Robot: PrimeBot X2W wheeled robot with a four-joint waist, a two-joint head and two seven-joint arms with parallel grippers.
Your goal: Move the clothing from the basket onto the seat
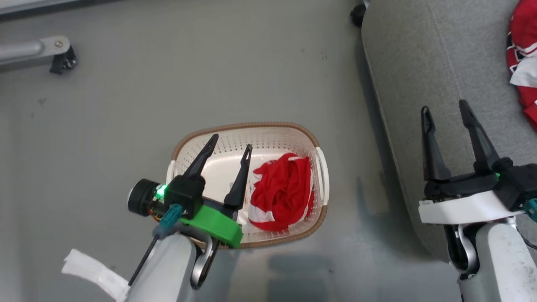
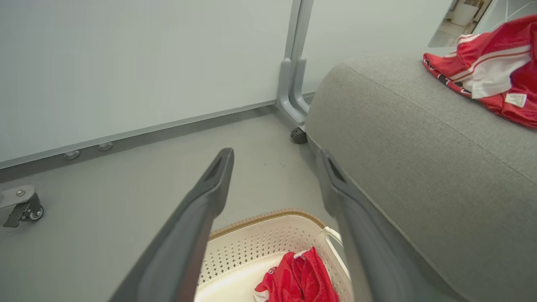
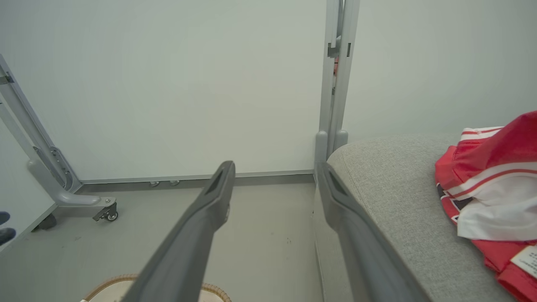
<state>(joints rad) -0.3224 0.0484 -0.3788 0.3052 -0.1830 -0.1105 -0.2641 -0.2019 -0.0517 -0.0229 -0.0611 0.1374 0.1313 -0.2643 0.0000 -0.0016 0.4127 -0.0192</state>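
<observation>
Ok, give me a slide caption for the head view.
Left end effector open above the basket with one red garment; second garment on the seat.

no legible txt on garment label

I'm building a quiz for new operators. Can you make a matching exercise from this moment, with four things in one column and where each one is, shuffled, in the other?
Column A
1. basket
2. crumpled red garment
3. red garment with white label
4. left end effector

Column B
a. lying on the grey seat
b. standing on the floor
c. open, over the basket
d. inside the basket

Pairs: 1-b, 2-d, 3-a, 4-c
</observation>
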